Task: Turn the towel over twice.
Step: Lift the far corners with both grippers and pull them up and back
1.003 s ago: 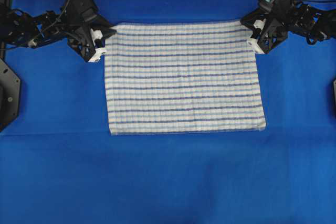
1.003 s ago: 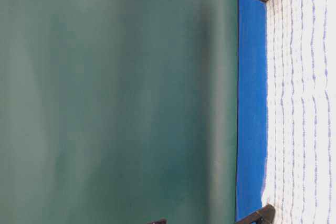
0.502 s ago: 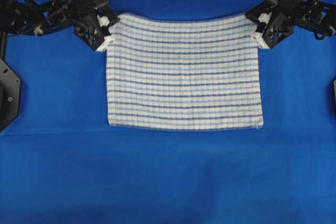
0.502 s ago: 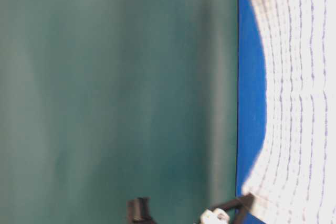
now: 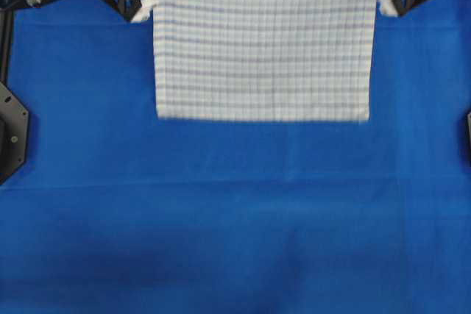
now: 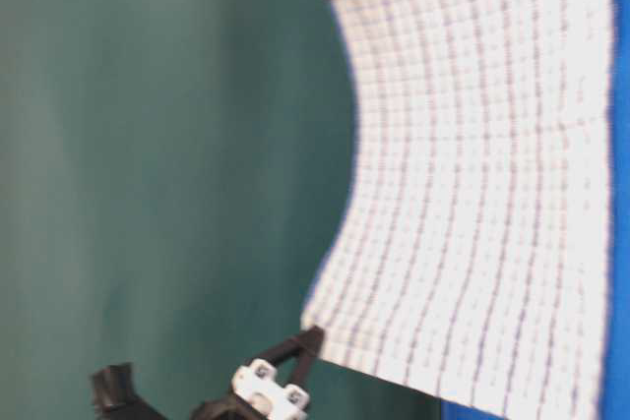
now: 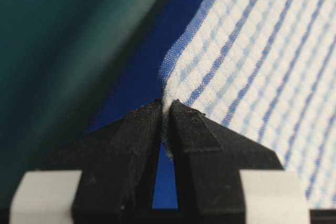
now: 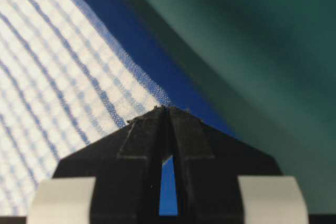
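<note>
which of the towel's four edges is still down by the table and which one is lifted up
The free edge of the towel, opposite the held corners, hangs lowest at the blue table covering. The edge between the left gripper and right gripper is raised and sags midway.

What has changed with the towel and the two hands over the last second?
Both hands, left hand and right hand, rose and carried the towel's far corners up and toward the top of the overhead view. The cloth went from lying flat to hanging, sagging between them. Unchanged: both hands stay shut on their corners; the blue table covering is as before.
</note>
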